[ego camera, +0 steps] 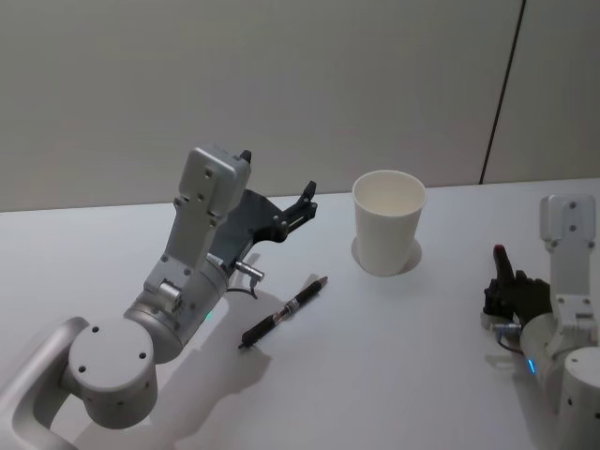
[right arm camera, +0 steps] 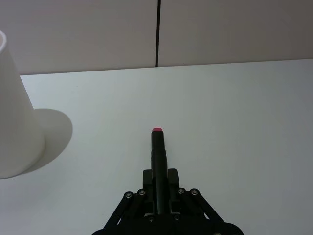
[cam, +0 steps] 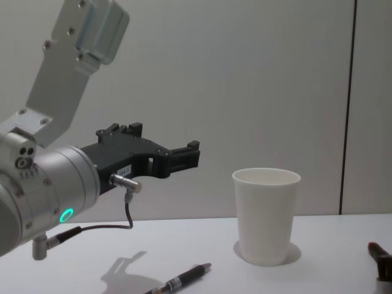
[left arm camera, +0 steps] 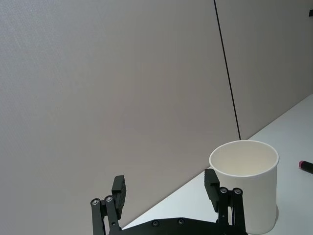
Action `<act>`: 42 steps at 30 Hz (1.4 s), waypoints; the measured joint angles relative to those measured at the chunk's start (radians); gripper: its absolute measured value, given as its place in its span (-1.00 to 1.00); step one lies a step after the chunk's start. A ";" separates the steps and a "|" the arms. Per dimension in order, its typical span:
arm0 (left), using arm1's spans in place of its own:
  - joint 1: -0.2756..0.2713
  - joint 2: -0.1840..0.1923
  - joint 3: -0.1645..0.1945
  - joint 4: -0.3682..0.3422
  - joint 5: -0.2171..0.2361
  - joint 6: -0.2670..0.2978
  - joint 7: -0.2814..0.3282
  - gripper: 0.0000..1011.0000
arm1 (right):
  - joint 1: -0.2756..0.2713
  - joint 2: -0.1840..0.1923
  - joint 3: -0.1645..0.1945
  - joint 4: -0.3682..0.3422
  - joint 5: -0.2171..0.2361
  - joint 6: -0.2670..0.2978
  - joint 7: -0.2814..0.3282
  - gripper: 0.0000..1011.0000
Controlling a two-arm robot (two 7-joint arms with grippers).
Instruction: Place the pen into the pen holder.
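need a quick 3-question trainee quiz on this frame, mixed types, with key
1. True or false: the left hand is shut on a pen.
2. Where is the loose pen relative to the white paper cup? A) inside it B) flat on the table, on the left arm's side of it C) propped against it
3. What does the right hand grip?
Key: 1 false, it is open and empty. 2 B. 3 a black pen with a red end.

White tabletop [ego camera: 394, 375], plain pale grey wall [ego camera: 281, 75] behind; thin dark vertical seam [ego camera: 502, 94] at right

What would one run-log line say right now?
left gripper open, above table | pen flat near pen holder | right gripper shut on red-tipped stick
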 joint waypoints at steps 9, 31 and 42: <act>0.000 0.000 0.000 0.000 0.000 0.000 0.000 0.98 | 0.000 0.000 0.000 0.000 0.000 0.000 0.000 -0.66; 0.000 0.000 0.000 0.000 0.000 0.000 0.000 0.98 | -0.002 0.005 0.008 -0.011 -0.023 -0.139 0.057 -0.66; 0.000 0.000 0.000 0.000 0.000 0.000 0.000 0.98 | 0.000 0.011 0.016 -0.019 -0.033 -0.282 0.125 -0.66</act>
